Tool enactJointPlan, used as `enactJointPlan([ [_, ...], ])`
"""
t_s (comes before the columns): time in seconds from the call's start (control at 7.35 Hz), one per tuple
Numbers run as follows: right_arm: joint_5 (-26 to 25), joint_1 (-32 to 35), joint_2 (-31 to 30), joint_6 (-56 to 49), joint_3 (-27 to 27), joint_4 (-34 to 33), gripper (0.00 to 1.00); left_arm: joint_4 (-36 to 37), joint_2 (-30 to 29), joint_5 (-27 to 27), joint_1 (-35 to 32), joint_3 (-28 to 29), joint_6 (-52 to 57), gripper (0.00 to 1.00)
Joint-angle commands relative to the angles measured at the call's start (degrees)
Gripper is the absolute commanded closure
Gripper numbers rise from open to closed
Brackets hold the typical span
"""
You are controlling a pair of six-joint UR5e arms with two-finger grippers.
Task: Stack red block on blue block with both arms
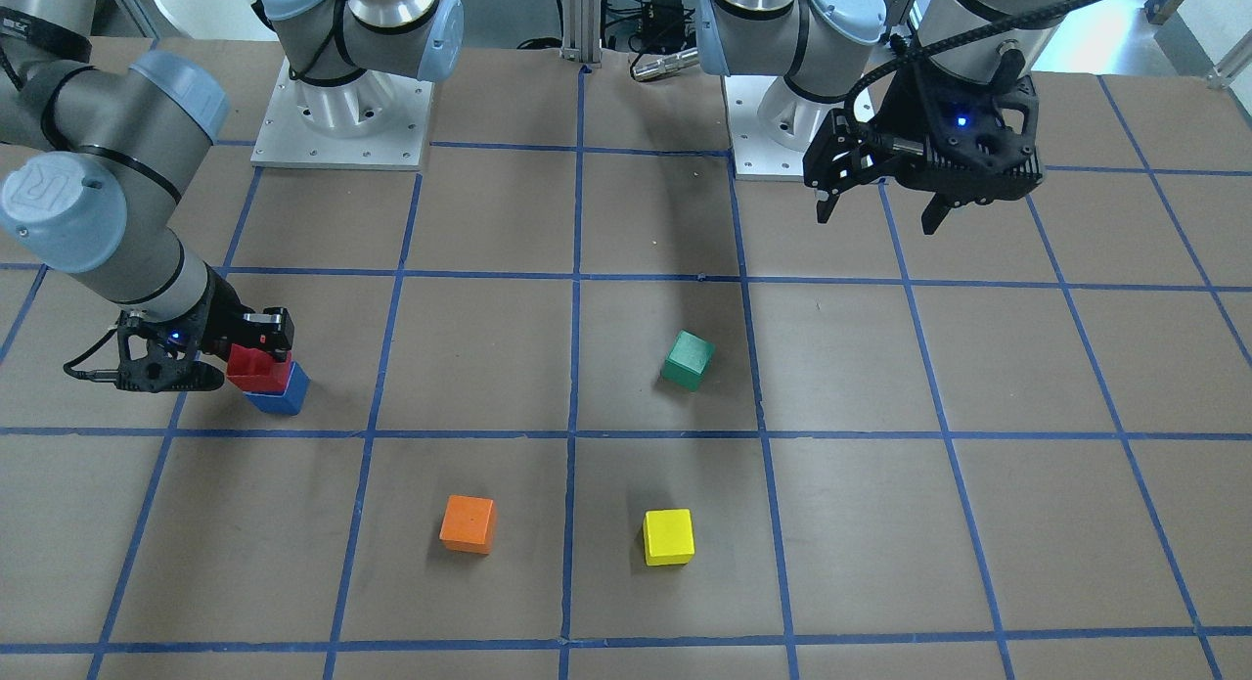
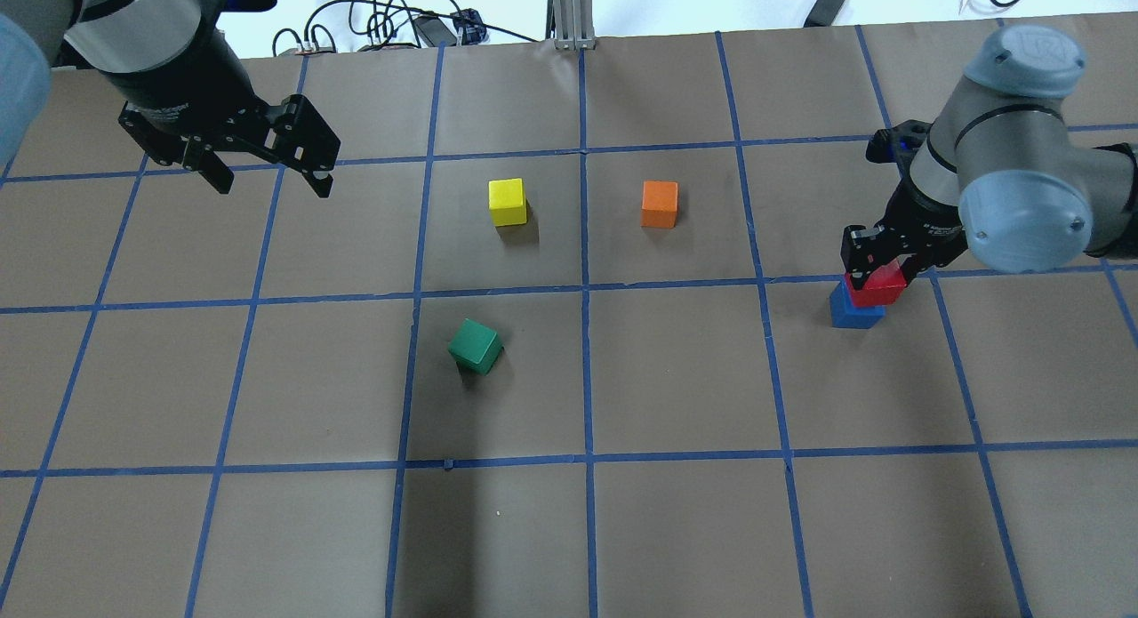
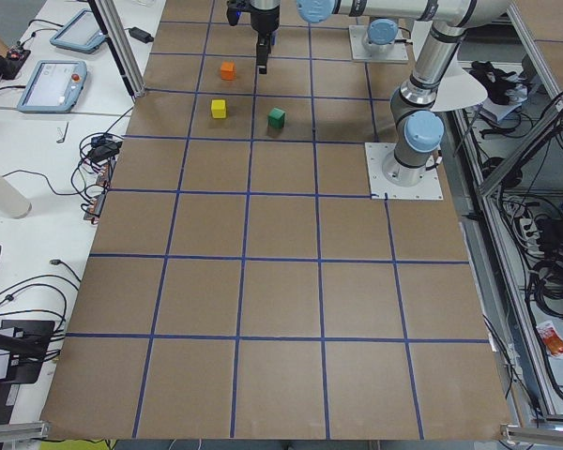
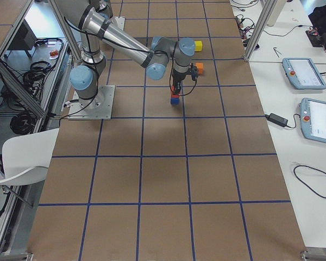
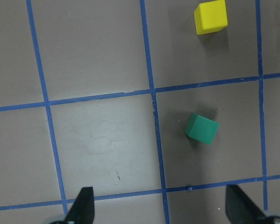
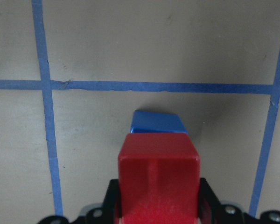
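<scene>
My right gripper [image 2: 876, 267] is shut on the red block [image 2: 880, 286] and holds it over the blue block [image 2: 853, 314] at the table's right side. The red block is set a little off the blue one; I cannot tell whether they touch. In the right wrist view the red block [image 6: 158, 182] fills the space between the fingers, with the blue block [image 6: 156, 122] showing just beyond it. From the front the red block [image 1: 256, 367] overlaps the blue block [image 1: 284, 394]. My left gripper [image 2: 271, 184] is open and empty, raised above the table's far left.
A green cube [image 2: 476, 346] lies turned near the table's middle. A yellow cube [image 2: 508, 201] and an orange cube [image 2: 660, 204] stand farther out. Blue tape lines grid the brown table. The arm bases [image 1: 337, 122] are bolted at the robot's edge.
</scene>
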Motion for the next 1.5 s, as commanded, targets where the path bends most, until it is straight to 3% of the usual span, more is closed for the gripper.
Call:
enactJointPlan([
  [0.0,-0.1,0.0,0.1,-0.2,0.3,-0.1,0.38,0.0,0.0,0.1,0.0,0.0,0.1,0.0],
  [0.27,-0.1,-0.1,0.1,-0.3,0.4,-0.2,0.09,0.0,0.0,0.0,0.0,0.0,0.0,0.0],
  [0.41,-0.1,-0.1,0.0,-0.3,0.3,-0.1,0.0,0.0,-0.1,0.0,0.0,-0.1,0.0,0.0],
  [0.68,-0.4,-0.1,-1.3,-0.2,-0.9,1.4,0.0,0.0,0.0,0.0,0.0,-0.1,0.0,0.0],
  [0.82,-0.3,-0.1,-2.7,0.1,-3.5,5.6,0.0,0.0,0.0,0.0,0.0,-0.1,0.0,0.0],
  [1.22,-0.3,2.9,-3.2,1.2,-22.0,28.4,0.0,0.0,0.0,0.0,0.1,0.1,0.0,0.0],
  [1.36,-0.3,6.1,-3.3,7.6,-25.9,29.8,0.0,0.0,0.0,0.0,0.1,0.2,0.0,0.0],
])
